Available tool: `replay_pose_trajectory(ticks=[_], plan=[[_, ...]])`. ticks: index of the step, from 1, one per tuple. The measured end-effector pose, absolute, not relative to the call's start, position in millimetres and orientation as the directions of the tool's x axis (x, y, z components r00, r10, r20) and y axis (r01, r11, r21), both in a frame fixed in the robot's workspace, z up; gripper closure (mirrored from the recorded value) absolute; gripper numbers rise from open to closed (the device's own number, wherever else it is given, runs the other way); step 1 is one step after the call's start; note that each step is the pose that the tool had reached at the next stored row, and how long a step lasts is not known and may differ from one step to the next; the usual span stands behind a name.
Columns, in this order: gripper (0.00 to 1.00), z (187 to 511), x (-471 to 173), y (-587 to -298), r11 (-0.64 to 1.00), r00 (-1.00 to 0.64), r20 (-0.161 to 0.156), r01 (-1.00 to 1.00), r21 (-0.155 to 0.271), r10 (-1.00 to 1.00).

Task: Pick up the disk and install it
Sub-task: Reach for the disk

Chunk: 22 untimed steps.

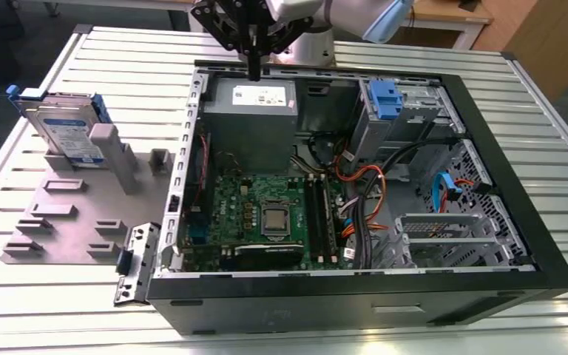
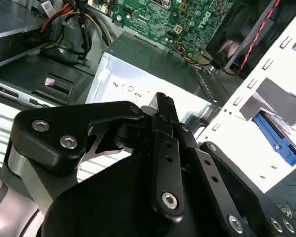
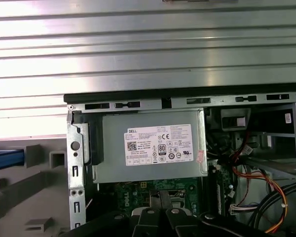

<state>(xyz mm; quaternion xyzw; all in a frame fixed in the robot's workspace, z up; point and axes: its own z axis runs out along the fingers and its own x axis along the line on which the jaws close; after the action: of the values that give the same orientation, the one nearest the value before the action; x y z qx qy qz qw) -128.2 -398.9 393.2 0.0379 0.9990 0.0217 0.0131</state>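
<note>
well, my fingers point(image 1: 254, 65) are pressed together and empty above the power supply point(image 1: 249, 100) in the open computer case point(image 1: 343, 303). the disk point(image 1: 67, 129) stands on edge in its rack point(image 1: 57, 214) on the tabletop point(image 1: 27, 296), well apart, likely so i can grip it from above.

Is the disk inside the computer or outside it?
Outside. The disk stands on edge in the grey holder, on the exterior view's left of the computer case.

The exterior view is looking down over the whole computer case point(image 1: 363, 303), while both wrist views are peering closely past the hand point(image 2: 164, 101) at its power-supply box point(image 3: 148, 148).
</note>
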Motion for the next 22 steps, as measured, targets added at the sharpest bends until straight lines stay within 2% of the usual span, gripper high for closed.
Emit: replay_pose_trajectory(ticks=[22], plan=[[0.89,388,-168,-397,0.996,-0.997,-0.024,0.075,0.044,0.076]])
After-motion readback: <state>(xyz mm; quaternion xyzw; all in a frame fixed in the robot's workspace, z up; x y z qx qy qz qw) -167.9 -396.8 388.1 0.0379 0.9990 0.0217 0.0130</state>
